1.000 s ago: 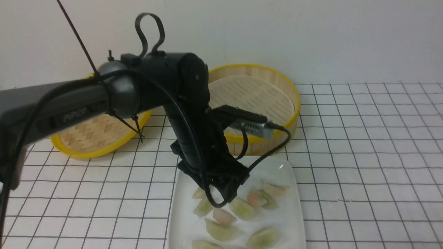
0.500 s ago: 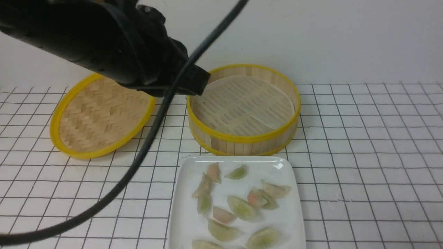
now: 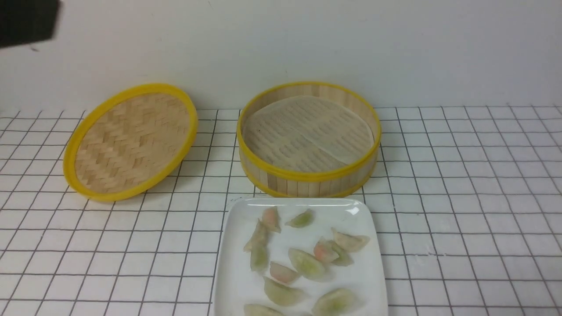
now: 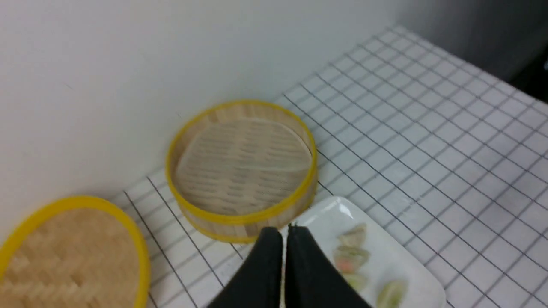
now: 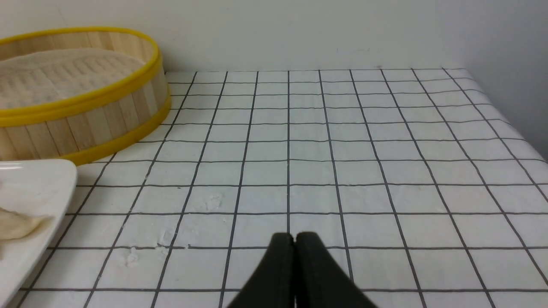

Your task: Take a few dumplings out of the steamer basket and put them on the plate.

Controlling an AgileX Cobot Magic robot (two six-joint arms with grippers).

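The steamer basket [image 3: 307, 175] stands at the back centre with only its pale liner inside; it also shows in the left wrist view [image 4: 239, 218] and the right wrist view [image 5: 85, 111]. The white plate [image 3: 377, 281] lies in front of it and holds several dumplings [image 3: 307, 263]. The plate [image 4: 411, 273] and some dumplings [image 4: 351, 252] show in the left wrist view. My left gripper [image 4: 284, 233] is shut and empty, raised high and well to the left of the plate. My right gripper [image 5: 294, 238] is shut and empty, low over the cloth to the right of the plate [image 5: 38, 179].
The flat woven-bamboo lid [image 3: 129, 140] with a yellow rim lies tilted at the back left, also in the left wrist view [image 4: 68, 256]. A white cloth with a black grid [image 3: 461, 197] covers the table. A wall stands right behind the basket.
My left arm has lifted off the plate and swung up and to the left, almost out of the front view. Two more dumplings now show on the plate's far left part.
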